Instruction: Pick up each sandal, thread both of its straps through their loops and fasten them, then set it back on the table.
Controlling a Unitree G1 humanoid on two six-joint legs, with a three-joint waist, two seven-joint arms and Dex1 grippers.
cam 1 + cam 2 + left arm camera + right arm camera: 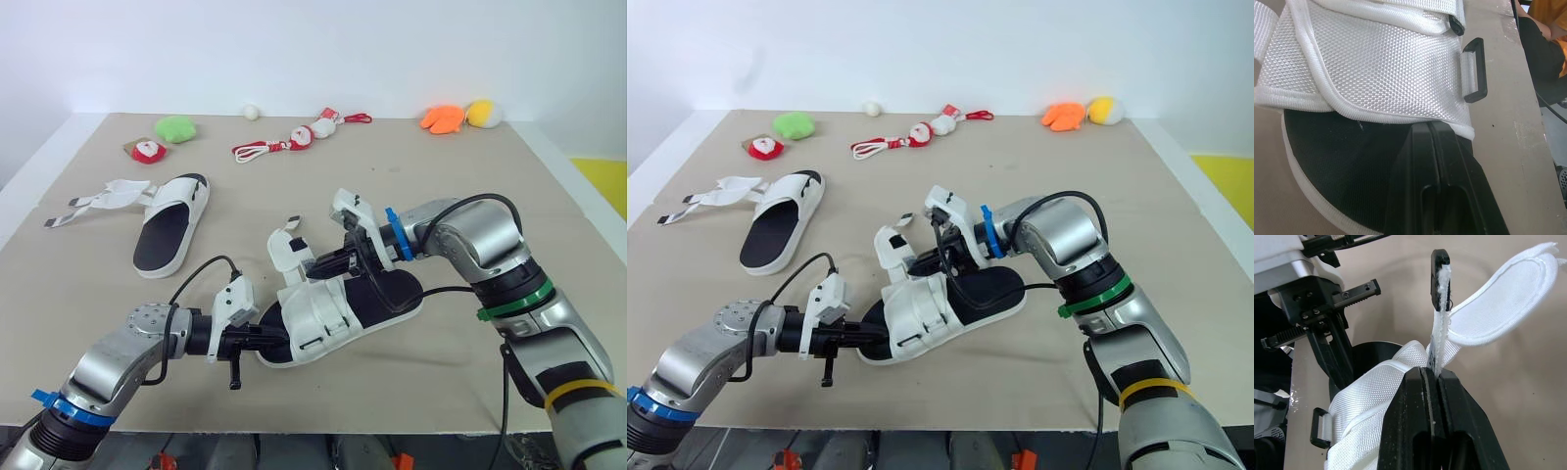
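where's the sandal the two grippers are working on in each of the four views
Left eye view: sandal just below centre, between left gripper and right gripper.
Right eye view: sandal at centre, same spot.
Left wrist view: its wide strap and black sole, just beyond the left gripper.
Right wrist view: its narrow strap pinched in the right gripper, wide strap beside.
Shared landmark: black loop on the wide strap's edge.

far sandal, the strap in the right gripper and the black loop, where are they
far sandal (160, 245): left eye view, on its black footbed
strap (1438, 333): right wrist view, on its thin upright edge
black loop (1482, 68): left wrist view, on its outer bar
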